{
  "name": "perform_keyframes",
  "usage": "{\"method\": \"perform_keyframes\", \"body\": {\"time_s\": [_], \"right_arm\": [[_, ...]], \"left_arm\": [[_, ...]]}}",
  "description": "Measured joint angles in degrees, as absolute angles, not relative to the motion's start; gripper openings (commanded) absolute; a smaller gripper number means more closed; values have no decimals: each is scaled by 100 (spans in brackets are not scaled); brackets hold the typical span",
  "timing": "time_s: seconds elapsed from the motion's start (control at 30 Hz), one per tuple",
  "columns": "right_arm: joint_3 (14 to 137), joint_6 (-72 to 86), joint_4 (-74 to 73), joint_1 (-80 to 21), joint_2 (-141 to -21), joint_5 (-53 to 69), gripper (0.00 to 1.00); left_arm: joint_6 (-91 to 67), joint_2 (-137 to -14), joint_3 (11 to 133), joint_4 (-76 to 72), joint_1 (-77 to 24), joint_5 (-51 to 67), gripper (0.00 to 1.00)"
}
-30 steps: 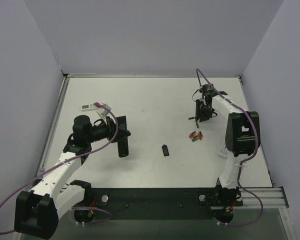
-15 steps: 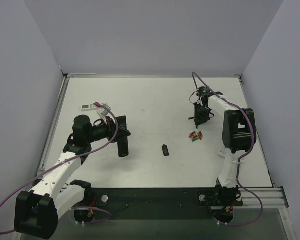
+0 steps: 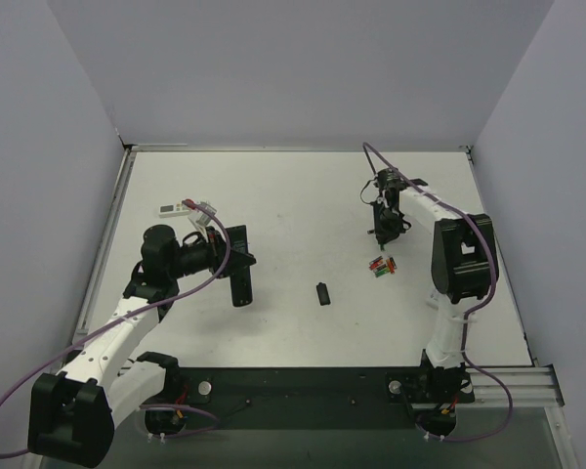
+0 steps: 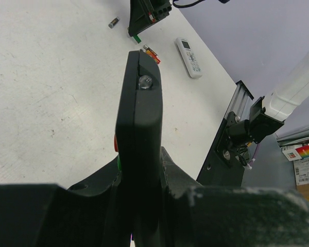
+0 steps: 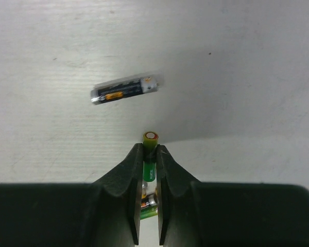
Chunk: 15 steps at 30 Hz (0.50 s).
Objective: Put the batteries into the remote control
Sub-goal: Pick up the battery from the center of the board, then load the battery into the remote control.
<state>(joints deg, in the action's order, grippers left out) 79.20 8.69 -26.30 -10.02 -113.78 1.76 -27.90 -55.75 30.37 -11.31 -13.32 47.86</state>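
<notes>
Far on the right of the desk (image 3: 293,195), my right pincer (image 5: 150,154) is clenched on a green battery (image 5: 150,140), and the tip of the battery sticks out past the fingers. Just beyond it a dark battery (image 5: 124,89) lies loose. More red and green batteries (image 3: 382,264) lie nearer to me. My left pincer (image 3: 231,257) is grasping the remote control (image 4: 141,103). Between the arms lies a small black piece (image 3: 322,293). A long white remote (image 4: 188,50) rests beside the right arm.

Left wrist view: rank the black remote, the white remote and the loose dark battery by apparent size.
1. black remote, largest, though it sits nearest the camera, which inflates it.
2. white remote.
3. dark battery, smallest.
</notes>
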Motion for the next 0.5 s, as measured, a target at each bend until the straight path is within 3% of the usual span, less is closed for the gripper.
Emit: {"method": "perform_keyframes", "body": {"time_s": [0.27, 0.5], "right_arm": [[7920, 928, -2646, -2043, -10359, 301, 0], [7660, 1072, -2488, -3336, -9542, 495, 0]], "left_arm": [[-3011, -5457, 2932, -1444, -1332, 4792, 0], [-3658, -4759, 2099, -2086, -1334, 4333, 0]]}}
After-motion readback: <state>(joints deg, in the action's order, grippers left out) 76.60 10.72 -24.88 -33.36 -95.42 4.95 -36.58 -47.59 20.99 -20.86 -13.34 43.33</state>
